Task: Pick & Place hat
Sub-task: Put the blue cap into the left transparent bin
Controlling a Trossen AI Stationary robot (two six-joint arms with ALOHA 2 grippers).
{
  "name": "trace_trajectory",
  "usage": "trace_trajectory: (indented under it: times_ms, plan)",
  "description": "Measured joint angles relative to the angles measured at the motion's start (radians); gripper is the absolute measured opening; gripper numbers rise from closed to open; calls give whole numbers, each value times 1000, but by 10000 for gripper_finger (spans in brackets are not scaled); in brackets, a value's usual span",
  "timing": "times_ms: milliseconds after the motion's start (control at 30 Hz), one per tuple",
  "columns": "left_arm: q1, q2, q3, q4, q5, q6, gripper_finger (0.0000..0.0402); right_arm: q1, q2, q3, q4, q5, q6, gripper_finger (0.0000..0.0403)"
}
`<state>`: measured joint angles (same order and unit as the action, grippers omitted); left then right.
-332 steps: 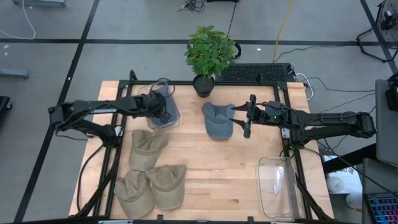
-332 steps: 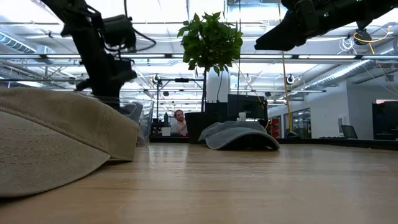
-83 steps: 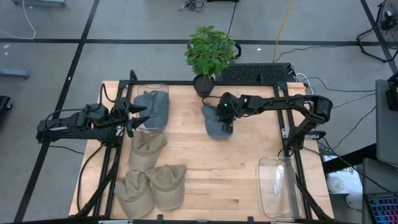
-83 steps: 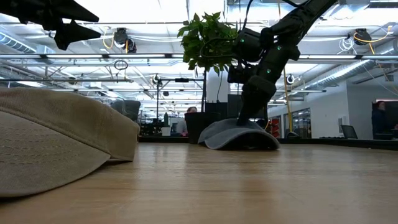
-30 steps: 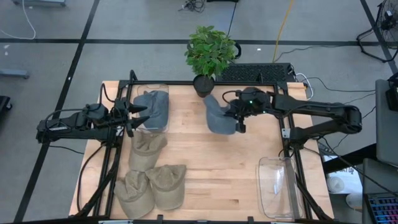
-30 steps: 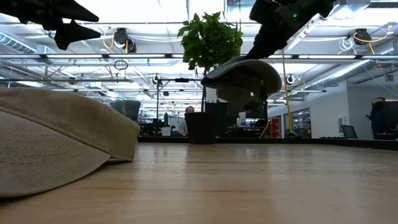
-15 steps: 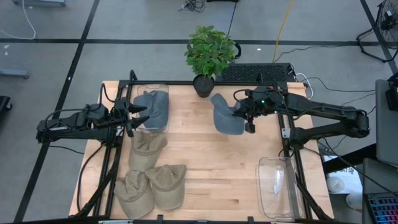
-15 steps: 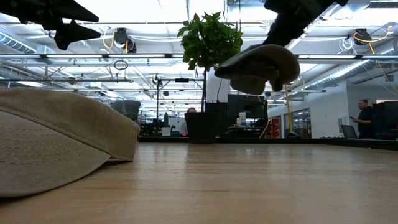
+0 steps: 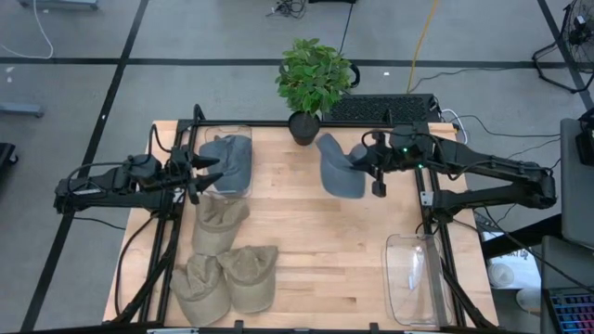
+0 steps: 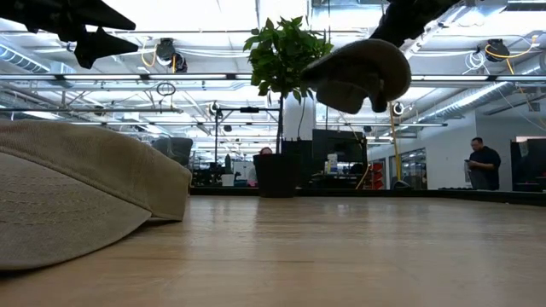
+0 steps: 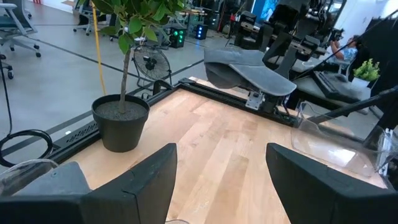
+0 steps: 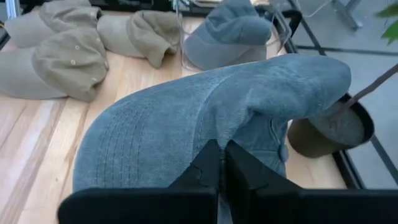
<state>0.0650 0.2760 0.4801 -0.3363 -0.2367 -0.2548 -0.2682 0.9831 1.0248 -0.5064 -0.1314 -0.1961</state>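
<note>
A: High view: we see the right end effector (image 9: 375,173) clamped on the blue-grey hat (image 9: 340,170), which hangs clear above the desk (image 9: 306,250).

B: We read its long axis running across the end effector's fingers, one end toward the potted plant (image 9: 313,82). Our left end effector (image 9: 197,173), fingers apart, waits beside a clear bin (image 9: 225,160).

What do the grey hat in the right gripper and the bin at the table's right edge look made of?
The grey hat, pinched in the right gripper: soft woven cloth, probably cotton, matte, with stitched rows and folds. The bin: clear, glossy, likely plastic; the wood shows through it.
</note>
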Motion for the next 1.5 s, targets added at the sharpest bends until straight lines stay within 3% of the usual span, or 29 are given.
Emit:
trace_trajectory:
  times_ms: [267,533,767,967,1500]
  plan:
    - [0,4,0,123,-4,-44,257,2,15,0,76,-3,-41,0]
    - [0,101,0,205,6,-74,258,2,15,0,101,-4,-74,0]
    - [0,231,0,244,-92,-228,258,2,15,0,113,-3,-79,0]
    - [0,368,0,363,-104,-405,257,2,15,0,130,-2,-88,0]
    - [-1,777,0,1026,-77,-429,257,24,20,-20,230,-1,-140,0]
